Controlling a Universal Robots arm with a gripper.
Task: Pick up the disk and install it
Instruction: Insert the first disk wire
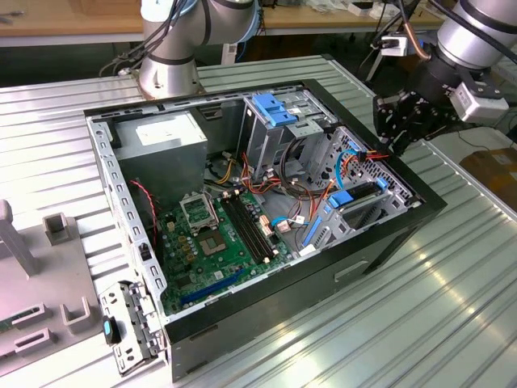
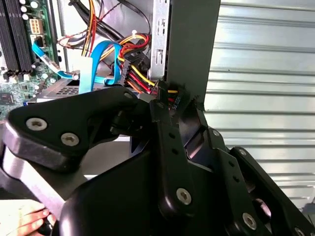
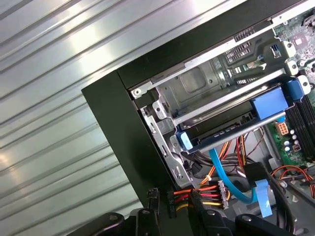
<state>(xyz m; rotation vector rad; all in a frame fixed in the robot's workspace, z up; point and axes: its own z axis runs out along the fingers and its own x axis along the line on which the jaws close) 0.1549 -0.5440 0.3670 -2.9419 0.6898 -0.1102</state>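
- Ribbed metal table (image 1: pixel 452 315) all round, and on it the open computer case (image 1: pixel 363 260), motherboard (image 1: pixel 218 242) facing up.
- The disk (image 3: pixel 226 130) sits in the drive cage (image 3: pixel 197 88) at the case's corner, with blue rails along its sides.
- The gripper (image 1: pixel 396 148) hangs at the exterior view's right, over that corner.
- In the second wrist view its fingers (image 2: pixel 165 142) are part open, around a power plug (image 2: pixel 173 94) with red, yellow and black wires.

Disk (image 3: pixel 219 131) seemingly mostly hidden inside drive cage (image 3: pixel 197 83)
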